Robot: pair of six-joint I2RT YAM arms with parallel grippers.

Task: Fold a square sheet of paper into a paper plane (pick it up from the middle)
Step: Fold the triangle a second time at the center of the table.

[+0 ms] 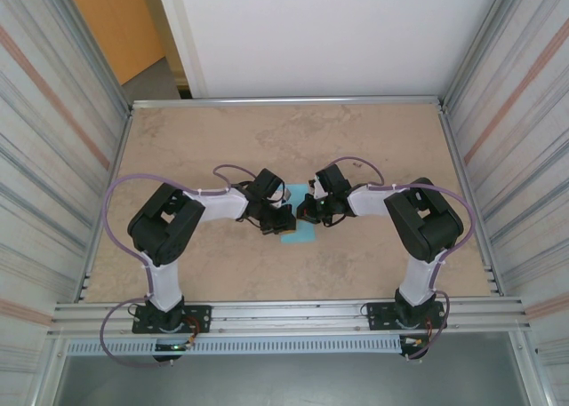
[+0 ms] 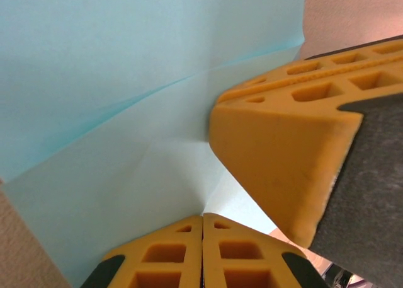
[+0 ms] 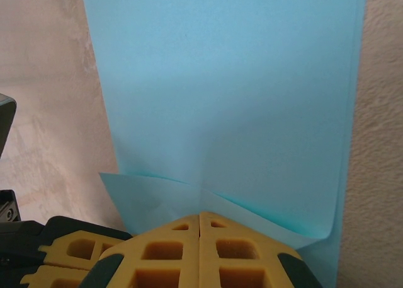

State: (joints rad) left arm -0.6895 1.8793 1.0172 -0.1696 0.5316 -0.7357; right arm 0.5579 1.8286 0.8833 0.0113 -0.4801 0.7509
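Note:
The square sheet of paper [image 1: 297, 233] is light blue and lies on the table between the two arms, mostly hidden under the grippers in the top view. My left gripper [image 1: 283, 221] is shut, its fingertips [image 2: 202, 220] pinching a raised crease of the paper [image 2: 126, 80]. The yellow fingers [image 2: 283, 155] of the right gripper sit close beside it. My right gripper [image 1: 308, 212] is also shut, and its tips [image 3: 199, 216] nip the lifted near edge of the paper [image 3: 227, 80]. The left gripper's fingers [image 3: 63, 250] show at the lower left there.
The beige table [image 1: 284, 139] is walled by striped sheets left and right, with an aluminium rail [image 1: 284, 315] along the near edge. Both arm bases [image 1: 169, 317] are bolted to that rail.

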